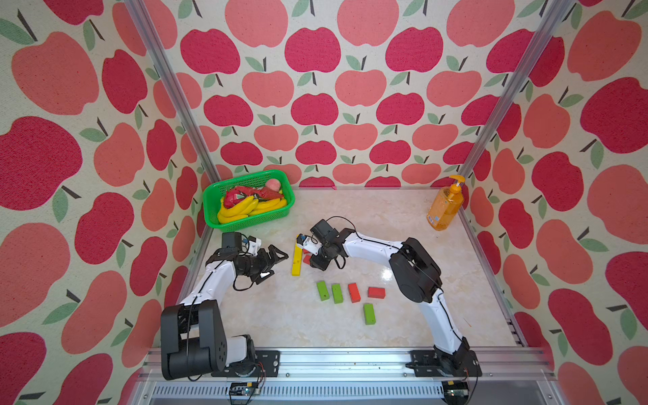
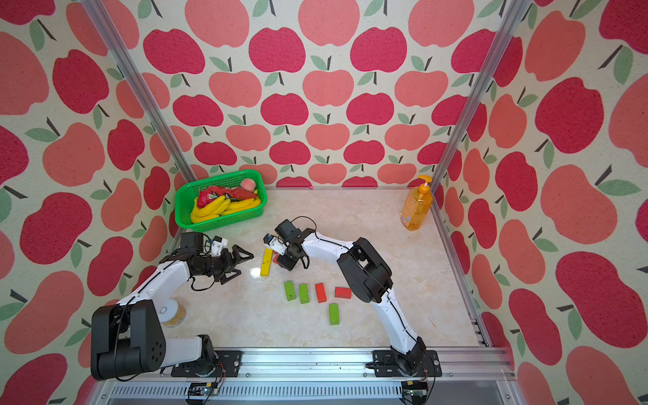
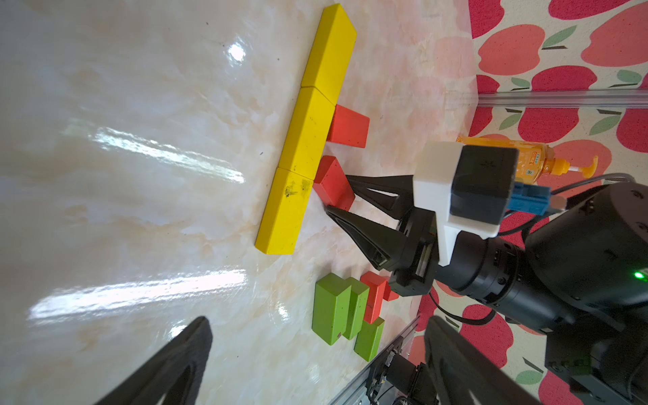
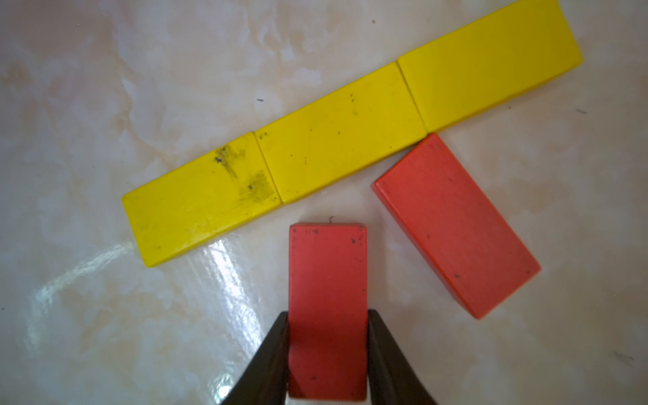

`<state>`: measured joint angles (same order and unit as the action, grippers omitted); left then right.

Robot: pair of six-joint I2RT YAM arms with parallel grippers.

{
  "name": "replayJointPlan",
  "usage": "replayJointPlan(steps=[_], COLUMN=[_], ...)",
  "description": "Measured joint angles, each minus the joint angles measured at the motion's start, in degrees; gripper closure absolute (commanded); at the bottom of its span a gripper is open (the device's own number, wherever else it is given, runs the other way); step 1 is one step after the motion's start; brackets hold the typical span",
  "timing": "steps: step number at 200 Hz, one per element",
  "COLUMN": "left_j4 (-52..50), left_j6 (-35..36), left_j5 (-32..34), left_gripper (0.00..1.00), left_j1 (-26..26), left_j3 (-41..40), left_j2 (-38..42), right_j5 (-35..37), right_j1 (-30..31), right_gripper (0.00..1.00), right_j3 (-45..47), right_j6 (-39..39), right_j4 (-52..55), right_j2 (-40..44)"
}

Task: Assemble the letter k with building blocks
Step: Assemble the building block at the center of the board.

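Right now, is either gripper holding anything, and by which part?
The right gripper clamps a red brick by its long sides near one end; the left gripper is open, empty.

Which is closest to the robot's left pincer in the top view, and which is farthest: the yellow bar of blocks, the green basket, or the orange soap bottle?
1. The yellow bar, on the table right beside the open left pincer.
2. The green basket, in the table's back left corner.
3. The orange soap bottle, far off in the back right corner.
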<state>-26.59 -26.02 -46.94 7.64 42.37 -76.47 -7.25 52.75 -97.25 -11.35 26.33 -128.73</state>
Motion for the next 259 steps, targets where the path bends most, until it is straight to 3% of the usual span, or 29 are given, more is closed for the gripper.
replayJointPlan(steps=[73, 108, 119, 125, 215, 259], left_j4=[-0.2, -0.2, -0.2, -0.2, -0.6, -0.7], left_j6=[0.0, 0.0, 0.0, 0.0, 0.0, 0.0], left_j5=[0.0, 0.0, 0.0, 0.0, 0.0, 0.2], left_gripper=[0.02, 0.02, 0.02, 0.02, 0.02, 0.02], left_j1=[0.0, 0.0, 0.0, 0.0, 0.0, 0.0], left_j3=[0.0, 0.0, 0.0, 0.0, 0.0, 0.0], left_j2=[-0.1, -0.1, -0.2, -0.3, -0.3, 0.1], right_j5=[-0.4, -0.7, -0.6, -0.6, 0.2, 1.3], right_j1=[0.1, 0.2, 0.3, 0.4, 0.5, 0.5], right_gripper=[0.59, 0.35, 0.07, 0.01, 0.02, 0.16], right_j3=[-0.4, -0.4, -0.4, -0.4, 2.0, 2.5], right_j6=[0.0, -0.5, -0.7, -0.7, -1.0, -1.0], right_j4=[-0.1, -0.2, -0.5, -0.6, -3.7, -4.5], right_j2=[-0.3, -0.3, -0.3, -0.3, 0.6, 0.7])
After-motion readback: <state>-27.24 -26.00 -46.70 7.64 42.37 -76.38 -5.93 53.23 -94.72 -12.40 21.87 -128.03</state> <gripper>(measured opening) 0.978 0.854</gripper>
